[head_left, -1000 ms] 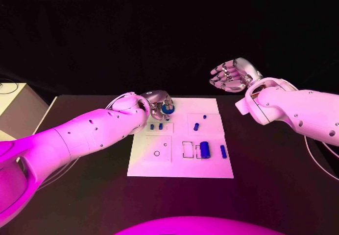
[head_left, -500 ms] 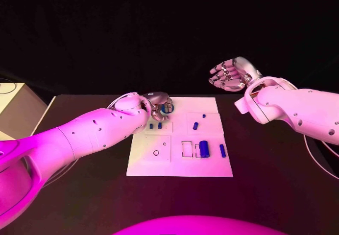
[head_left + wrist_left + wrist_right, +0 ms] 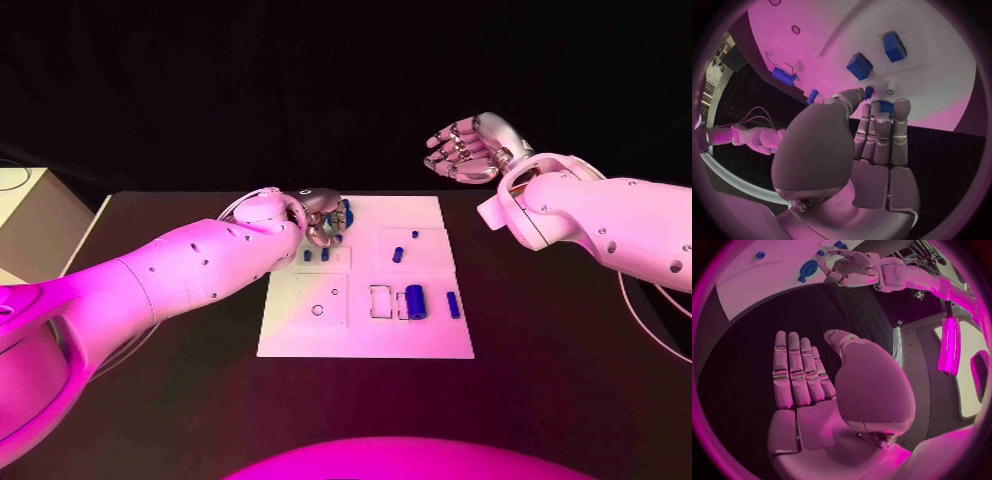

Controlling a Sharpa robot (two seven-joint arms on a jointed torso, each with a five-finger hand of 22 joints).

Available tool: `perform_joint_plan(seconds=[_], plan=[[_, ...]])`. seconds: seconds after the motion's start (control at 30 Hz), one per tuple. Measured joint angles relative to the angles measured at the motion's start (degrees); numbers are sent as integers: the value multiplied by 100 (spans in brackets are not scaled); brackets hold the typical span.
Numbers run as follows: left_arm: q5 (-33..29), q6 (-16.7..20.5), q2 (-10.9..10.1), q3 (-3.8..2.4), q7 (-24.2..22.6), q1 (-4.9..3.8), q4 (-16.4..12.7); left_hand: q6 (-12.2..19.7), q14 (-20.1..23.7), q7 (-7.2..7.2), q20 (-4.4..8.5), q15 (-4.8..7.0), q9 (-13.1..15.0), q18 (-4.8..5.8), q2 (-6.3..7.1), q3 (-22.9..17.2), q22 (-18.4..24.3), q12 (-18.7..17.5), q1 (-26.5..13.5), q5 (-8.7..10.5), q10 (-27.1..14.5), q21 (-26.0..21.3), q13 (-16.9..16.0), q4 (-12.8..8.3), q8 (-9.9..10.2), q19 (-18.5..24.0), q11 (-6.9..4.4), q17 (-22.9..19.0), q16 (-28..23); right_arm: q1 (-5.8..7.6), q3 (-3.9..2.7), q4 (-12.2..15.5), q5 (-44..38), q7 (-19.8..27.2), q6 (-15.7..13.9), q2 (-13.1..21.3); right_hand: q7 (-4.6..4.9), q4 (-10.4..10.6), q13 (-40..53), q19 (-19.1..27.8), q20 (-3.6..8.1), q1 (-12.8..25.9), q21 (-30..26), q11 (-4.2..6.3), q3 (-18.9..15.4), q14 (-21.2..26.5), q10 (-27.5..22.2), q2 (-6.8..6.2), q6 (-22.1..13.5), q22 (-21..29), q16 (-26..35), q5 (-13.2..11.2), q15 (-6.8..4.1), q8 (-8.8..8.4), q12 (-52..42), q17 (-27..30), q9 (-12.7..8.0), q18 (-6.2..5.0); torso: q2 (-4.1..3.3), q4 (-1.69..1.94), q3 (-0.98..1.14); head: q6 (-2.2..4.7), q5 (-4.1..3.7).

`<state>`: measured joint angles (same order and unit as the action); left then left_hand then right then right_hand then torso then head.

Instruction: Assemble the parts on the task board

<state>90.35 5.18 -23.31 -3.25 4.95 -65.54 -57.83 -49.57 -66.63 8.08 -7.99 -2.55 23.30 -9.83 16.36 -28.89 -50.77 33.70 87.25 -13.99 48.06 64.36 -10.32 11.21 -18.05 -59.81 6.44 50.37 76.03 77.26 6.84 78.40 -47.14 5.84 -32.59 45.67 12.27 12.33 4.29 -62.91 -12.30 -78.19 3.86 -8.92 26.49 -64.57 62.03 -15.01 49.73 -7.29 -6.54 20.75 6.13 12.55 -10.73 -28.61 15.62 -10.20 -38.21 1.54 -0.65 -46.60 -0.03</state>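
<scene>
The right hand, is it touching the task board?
Apart. The head view shows the right hand raised beyond the far edge of the task board, with dark background between them.

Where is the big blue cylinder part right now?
In the head view, the big blue cylinder part lies on the white task board, right of centre, between a rectangular outline and a slimmer blue piece.

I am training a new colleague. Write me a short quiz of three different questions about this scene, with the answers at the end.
1. True or false: the right hand rests on the task board.
2. Which hand is at the board's far edge, beside a round blue part? A) left B) right C) both
3. Fill in: the large blue cylinder lies on the board's ____ half, on the robot's own side.

Key:
1. False; it is raised beyond the board and holds nothing.
2. A, the left hand.
3. Right.
</scene>
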Motion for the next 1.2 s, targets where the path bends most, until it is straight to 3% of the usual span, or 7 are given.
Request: perform_joint_plan(seconds=[0.9,1.2], plan=[[-93,-48,142,42,-5,2,256,-62,-65,22,-11,-22,-48,2,0,-145,-136,-117,0,-1,128,120,97,-34,78,-70,24,18,113,2,-1,36,1,3,1,-19,0,0,-11,20,-21,0,0,-21,0,0,-21,0,0,13,22,0,0,0,0,6,0,0,0,3,3,-42,-24],[-143,-107,176,66,-12,2,299,-199,-189,11,-10,17,-60,2,-31,-253,-185,-243,-31,-1,310,164,182,-95,100,-112,-15,95,230,2,-1,41,1,4,1,-29,0,0,-10,20,-21,0,0,-21,0,0,-21,0,0,13,22,0,0,0,0,6,0,0,3,3,7,-68,-34]])
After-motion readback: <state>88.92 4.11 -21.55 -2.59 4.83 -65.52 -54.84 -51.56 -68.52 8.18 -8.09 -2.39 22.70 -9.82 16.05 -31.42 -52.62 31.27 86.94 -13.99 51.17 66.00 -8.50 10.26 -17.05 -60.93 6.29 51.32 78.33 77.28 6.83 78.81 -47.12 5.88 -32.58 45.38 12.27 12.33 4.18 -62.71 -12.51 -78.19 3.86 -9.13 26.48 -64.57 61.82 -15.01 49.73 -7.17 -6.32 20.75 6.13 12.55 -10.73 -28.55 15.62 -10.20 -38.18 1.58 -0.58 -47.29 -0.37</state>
